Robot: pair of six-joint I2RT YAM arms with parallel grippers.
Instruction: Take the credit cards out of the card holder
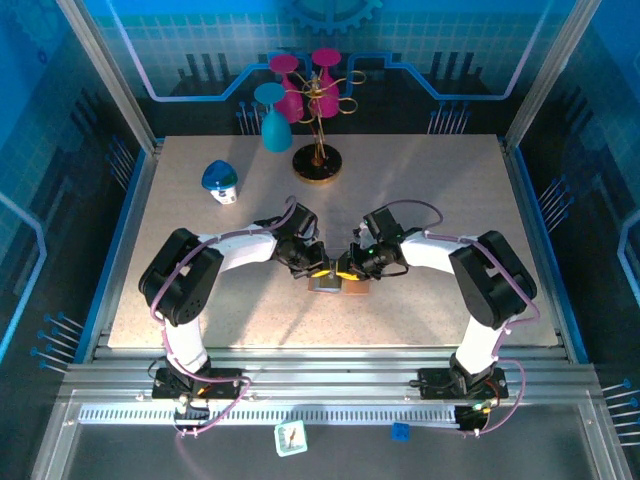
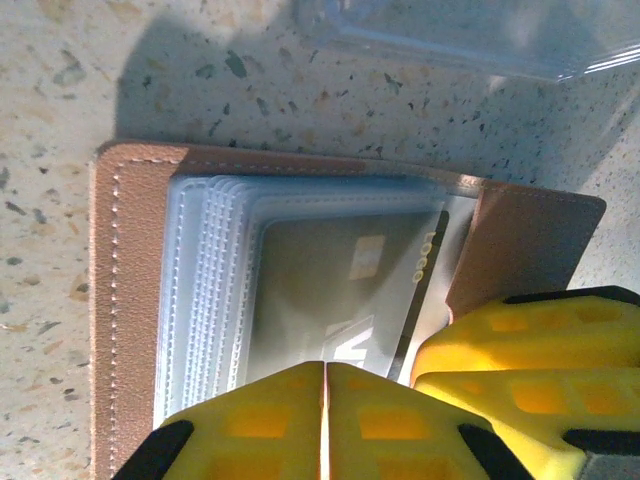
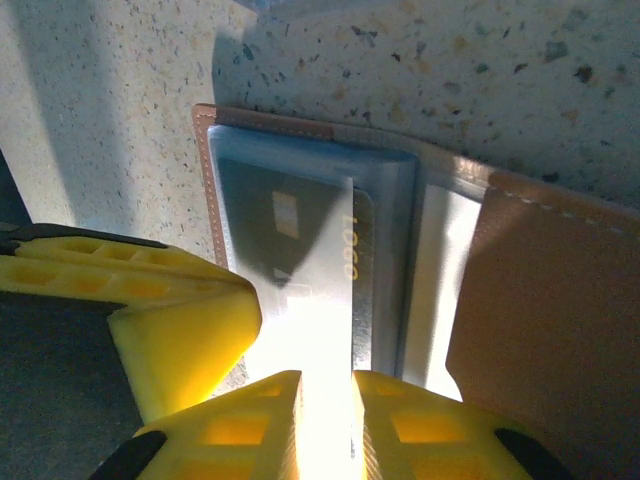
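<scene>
Blue grid-patterned walls [image 1: 60, 100] enclose a speckled beige worktop [image 1: 420, 200]. At its far side stand a gold rack [image 1: 318, 160] hung with pink and teal goblets and a blue-capped mushroom figure [image 1: 220, 181]. A clear plastic box [image 2: 470, 40] lies just beyond the card holder [image 2: 130, 300], which is open flat at mid-worktop between both arms. The left end effector [image 2: 323, 420] is pressed together over its sleeves. The right end effector [image 3: 325, 420] stands narrowly apart around a glare-bright strip; I cannot tell if it grips. A grey credit card [image 3: 290, 230] sits sleeved, with gold letters seemingly reading LOGO.
</scene>
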